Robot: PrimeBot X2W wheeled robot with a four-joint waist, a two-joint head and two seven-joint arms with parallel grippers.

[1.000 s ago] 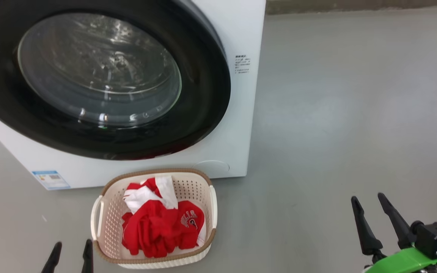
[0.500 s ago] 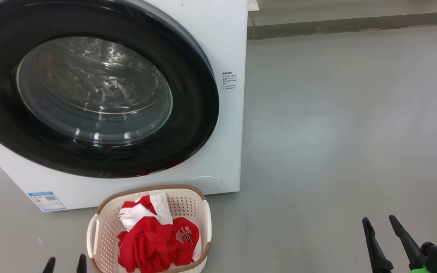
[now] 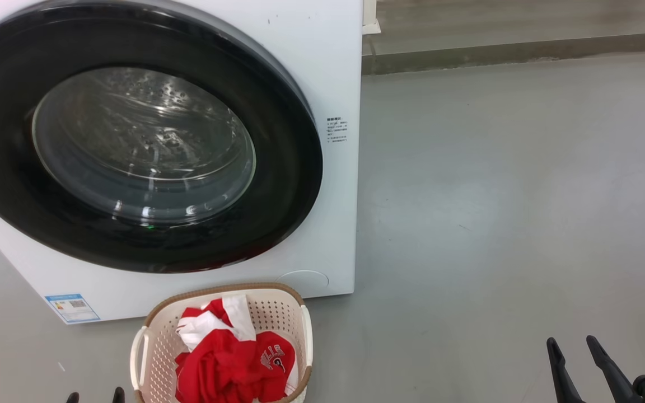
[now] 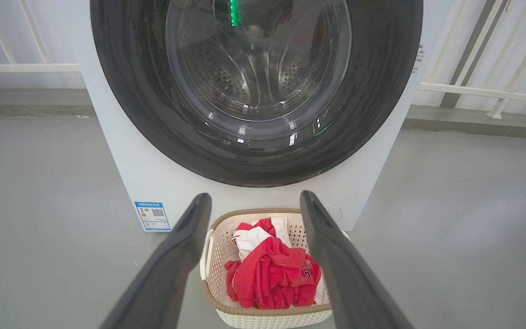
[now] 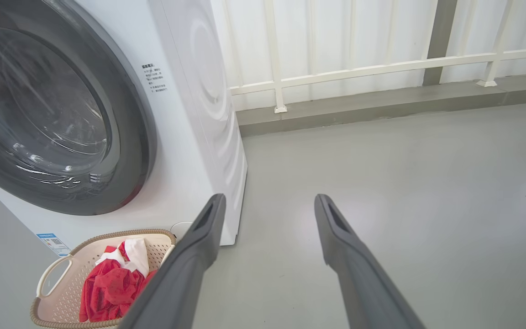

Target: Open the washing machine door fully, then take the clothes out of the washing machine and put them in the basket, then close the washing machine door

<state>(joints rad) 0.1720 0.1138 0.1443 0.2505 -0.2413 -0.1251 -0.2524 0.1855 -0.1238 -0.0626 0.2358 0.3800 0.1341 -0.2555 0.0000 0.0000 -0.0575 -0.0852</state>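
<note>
The white washing machine stands at the left of the head view, its black-rimmed washing machine door flush against the front. On the floor before it sits the cream basket, and the red clothes with white trim lie inside it. My left gripper shows just its fingertips at the bottom edge, left of the basket, open. In the left wrist view the left gripper frames the basket and clothes with nothing between its fingers. My right gripper is open over bare floor at the lower right.
Grey floor stretches to the right of the machine. A low kerb and a white railing run along the back. A blue label sticker marks the machine's lower left corner.
The head view has tilted up: machine, basket and both grippers sit lower in the picture. Both grippers stay open. Nothing on the floor has moved.
</note>
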